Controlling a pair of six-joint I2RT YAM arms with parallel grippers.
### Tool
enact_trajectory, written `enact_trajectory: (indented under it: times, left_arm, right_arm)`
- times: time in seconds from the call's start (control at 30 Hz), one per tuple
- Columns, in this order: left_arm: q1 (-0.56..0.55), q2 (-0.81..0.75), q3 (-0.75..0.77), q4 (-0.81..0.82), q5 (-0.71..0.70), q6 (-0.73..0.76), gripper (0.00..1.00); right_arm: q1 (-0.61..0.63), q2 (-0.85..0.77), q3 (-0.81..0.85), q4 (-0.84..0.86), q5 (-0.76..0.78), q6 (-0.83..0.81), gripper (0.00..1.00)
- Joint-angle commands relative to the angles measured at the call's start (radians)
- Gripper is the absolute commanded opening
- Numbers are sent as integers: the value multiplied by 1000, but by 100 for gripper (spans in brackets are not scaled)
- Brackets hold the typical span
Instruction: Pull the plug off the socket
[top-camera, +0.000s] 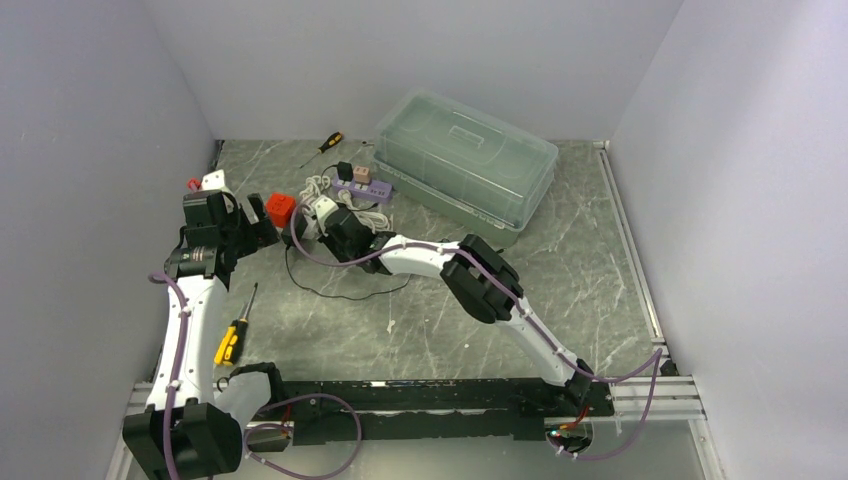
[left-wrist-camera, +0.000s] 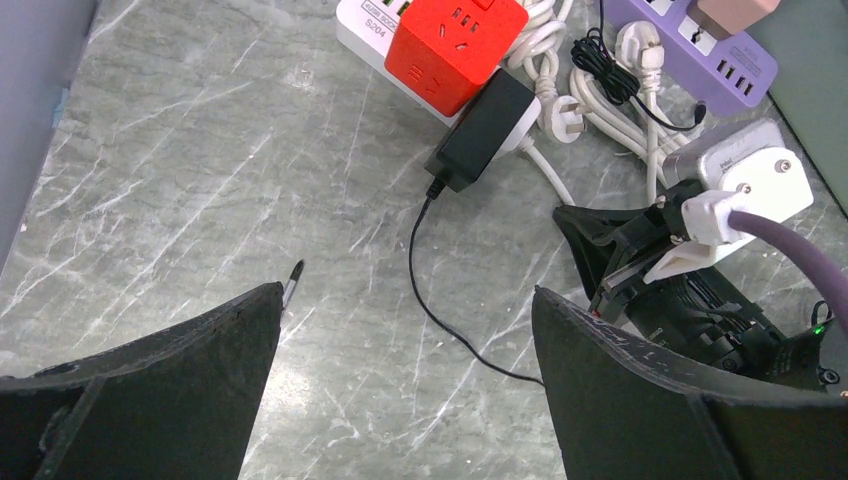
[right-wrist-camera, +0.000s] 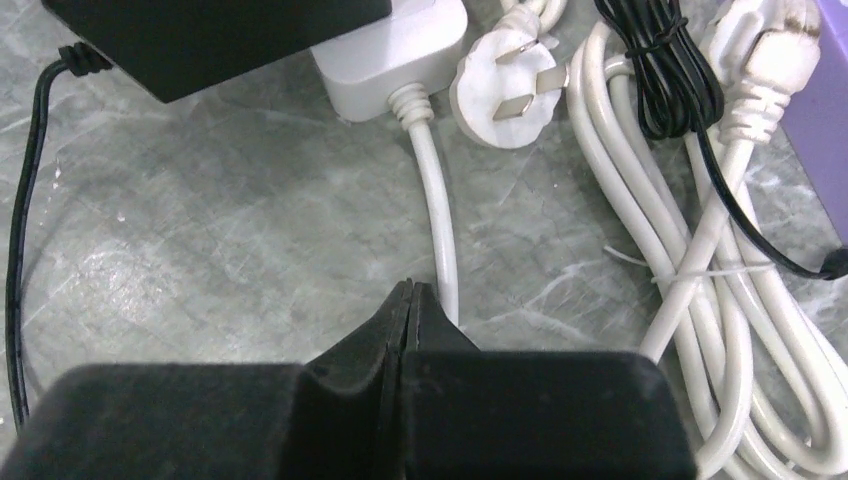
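Plug lies beyond right tool, fingers together; left tool spread.

The left arm runs from its base at seven o'clock straight toward twelve, its wrist turned toward three o'clock. The left gripper has its fingers spread wide. The right arm stretches from five o'clock toward ten, elbow bent. The right gripper has its fingers pressed together.
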Motion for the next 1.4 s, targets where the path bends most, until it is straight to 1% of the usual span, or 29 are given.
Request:
enact_trajectory:
  times: [0.0, 0.17, 0.2, 0.3, 0.37, 0.47, 0.67, 0.93, 1.23, 1.37]
  left_arm:
    - [-3, -5, 36, 9, 18, -9, 99]
    - [-5, -2, 34, 11, 23, -11, 99]
    - [-4, -1, 34, 11, 24, -10, 99]
    - [-5, -1, 32, 12, 32, -10, 99]
    - [-4, 1, 33, 12, 34, -11, 99]
    - [-6, 0, 34, 12, 34, -12, 99]
    - [-7, -4, 32, 12, 33, -12, 99]
    - [-8, -2, 32, 13, 42, -12, 99]
    - [-7, -3, 31, 15, 48, -12, 99]
    - [-8, -1, 32, 17, 52, -12, 99]
  right_arm:
    - [5, -47, -51, 41, 3, -7, 0]
    - [4, -39, -29, 13, 13, -10, 16]
    - [4, -44, -28, 10, 2, -10, 18]
    - [3, -73, -23, -3, -51, 4, 28]
    - [2, -89, -9, -29, -84, 16, 33]
    - [-2, -105, 10, -47, -106, 28, 37]
    - [-22, -112, 18, -50, -114, 35, 41]
    - [-54, -82, 41, -42, -127, 53, 41]
    - [-56, -97, 42, -40, -121, 39, 41]
    - [-61, -64, 73, -64, -116, 37, 41]
